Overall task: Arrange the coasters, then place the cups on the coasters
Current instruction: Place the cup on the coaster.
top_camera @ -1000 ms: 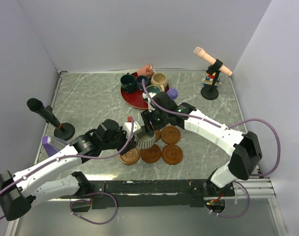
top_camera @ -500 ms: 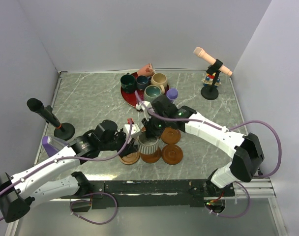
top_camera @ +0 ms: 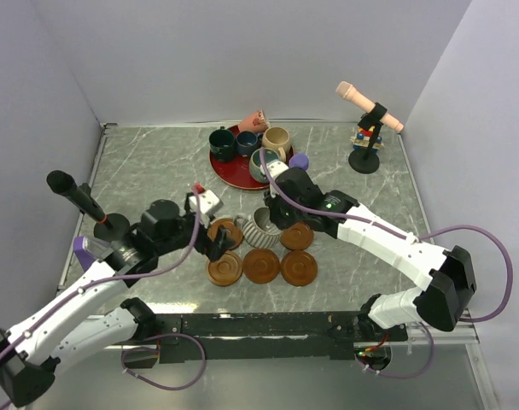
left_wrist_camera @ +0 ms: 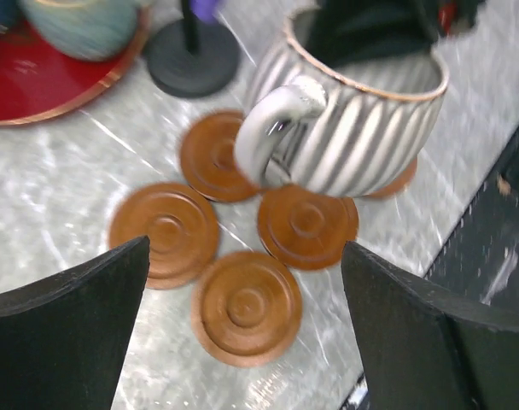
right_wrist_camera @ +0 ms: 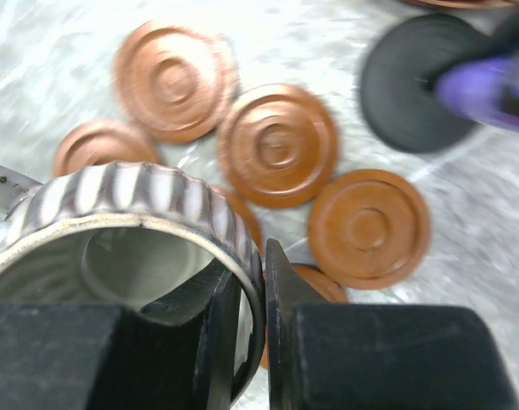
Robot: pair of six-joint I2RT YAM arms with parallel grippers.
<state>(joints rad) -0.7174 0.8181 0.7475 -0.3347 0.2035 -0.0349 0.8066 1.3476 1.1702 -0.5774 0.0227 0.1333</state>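
The grey ribbed cup (top_camera: pixel 259 227) hangs tilted over the brown coasters (top_camera: pixel 261 266), its rim pinched between the fingers of my right gripper (right_wrist_camera: pixel 249 295), one finger inside and one outside. My left gripper (top_camera: pixel 214 244) stands open just left of the cup, holding nothing; below it lie several coasters (left_wrist_camera: pixel 247 306), and the cup (left_wrist_camera: pixel 362 128) is ahead of it. More coasters (right_wrist_camera: pixel 276 143) lie clustered under the cup. The teal cup (top_camera: pixel 264 162), beige cup (top_camera: pixel 275 138), dark green cup (top_camera: pixel 222 143) and dark blue cup (top_camera: pixel 247 141) stand on the red plate (top_camera: pixel 232 175).
A pink cup (top_camera: pixel 255 120) lies tipped at the plate's far rim. The purple microphone (top_camera: pixel 299 161) on its black base (right_wrist_camera: pixel 422 81) stands right beside the coasters. A black microphone stand (top_camera: pixel 112 226) is at the left, a peach one (top_camera: pixel 364 160) at the far right.
My left gripper let go of the grey cup, opened wide and rose slightly. My right gripper shut on the cup's rim and carried it slightly away from the near edge, tilted.
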